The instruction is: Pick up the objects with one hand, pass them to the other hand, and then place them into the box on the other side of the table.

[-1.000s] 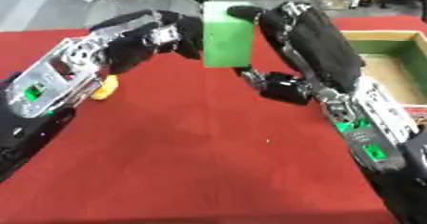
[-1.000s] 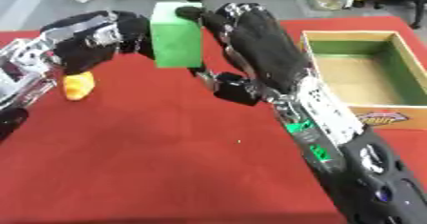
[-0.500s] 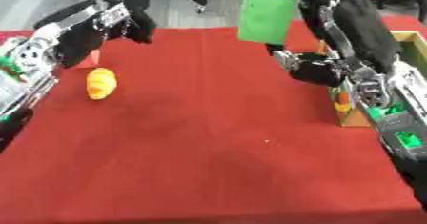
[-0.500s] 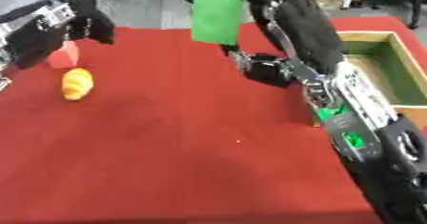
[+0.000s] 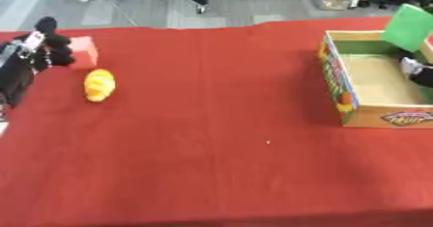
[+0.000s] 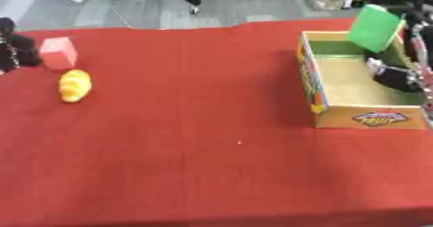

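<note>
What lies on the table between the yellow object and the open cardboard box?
Nothing: between the yellow rounded object and the open cardboard box there is only bare red tablecloth, apart from one tiny pale speck. The right eye view shows the whole stretch.

Green block (image 6: 373, 28) tilted over open box (image 6: 314, 83); red cube (image 6: 57, 53), yellow lump (image 6: 74, 85) left.

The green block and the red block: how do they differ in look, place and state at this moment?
The green block is larger, tilted in the air over the open box at the table's right; the red block is a small cube resting on the red cloth at the left. The right hand is at the green block; the left hand is beside the red one, contact unclear. Both are plain, single-coloured blocks.
</note>
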Action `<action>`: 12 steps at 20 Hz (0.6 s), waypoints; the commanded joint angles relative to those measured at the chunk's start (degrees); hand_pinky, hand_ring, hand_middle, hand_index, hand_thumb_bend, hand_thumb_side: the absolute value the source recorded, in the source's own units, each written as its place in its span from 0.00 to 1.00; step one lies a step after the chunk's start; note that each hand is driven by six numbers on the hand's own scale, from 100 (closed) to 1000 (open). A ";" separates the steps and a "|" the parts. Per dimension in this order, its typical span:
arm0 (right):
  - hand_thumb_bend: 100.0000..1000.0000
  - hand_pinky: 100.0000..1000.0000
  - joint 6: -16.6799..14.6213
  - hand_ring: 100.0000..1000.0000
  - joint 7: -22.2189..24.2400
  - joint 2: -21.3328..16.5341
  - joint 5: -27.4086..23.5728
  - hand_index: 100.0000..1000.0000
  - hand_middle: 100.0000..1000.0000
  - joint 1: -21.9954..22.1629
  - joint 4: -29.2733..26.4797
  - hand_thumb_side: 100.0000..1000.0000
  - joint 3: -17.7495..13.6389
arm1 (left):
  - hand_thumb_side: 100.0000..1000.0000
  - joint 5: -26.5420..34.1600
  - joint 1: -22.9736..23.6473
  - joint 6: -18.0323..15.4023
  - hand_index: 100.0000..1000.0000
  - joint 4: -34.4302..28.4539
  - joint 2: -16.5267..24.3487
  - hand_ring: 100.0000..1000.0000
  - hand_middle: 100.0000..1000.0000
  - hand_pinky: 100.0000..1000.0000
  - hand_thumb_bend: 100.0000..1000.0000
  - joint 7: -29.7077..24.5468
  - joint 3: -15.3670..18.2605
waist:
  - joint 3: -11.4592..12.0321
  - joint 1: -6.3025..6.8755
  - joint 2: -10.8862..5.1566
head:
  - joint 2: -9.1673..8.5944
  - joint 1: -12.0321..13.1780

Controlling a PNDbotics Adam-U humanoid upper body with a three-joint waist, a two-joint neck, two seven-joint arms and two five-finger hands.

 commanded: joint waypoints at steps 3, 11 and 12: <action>0.00 0.48 2.11 0.20 3.84 -5.26 -4.50 0.75 0.16 -1.00 6.48 0.53 -1.48 | 0.76 0.97 1.71 -0.68 0.62 -3.63 -0.06 0.55 0.48 0.73 0.41 4.61 1.64 | 0.31 -0.43 -0.53 | -0.12 -0.43; 0.00 0.50 -1.16 0.22 12.38 -5.34 -4.14 0.81 0.19 -1.95 8.13 0.66 -2.19 | 0.76 1.39 2.25 -0.56 0.62 -4.13 -0.69 0.55 0.48 0.73 0.41 6.11 1.41 | 0.47 -0.42 -0.44 | -0.12 -0.18; 0.00 0.50 -1.26 0.22 13.43 -5.38 -3.90 0.82 0.19 -2.04 7.84 0.67 -2.37 | 0.76 1.42 2.27 -0.57 0.62 -4.10 -0.74 0.55 0.48 0.73 0.41 6.12 1.39 | 0.48 -0.43 -0.45 | -0.12 -0.16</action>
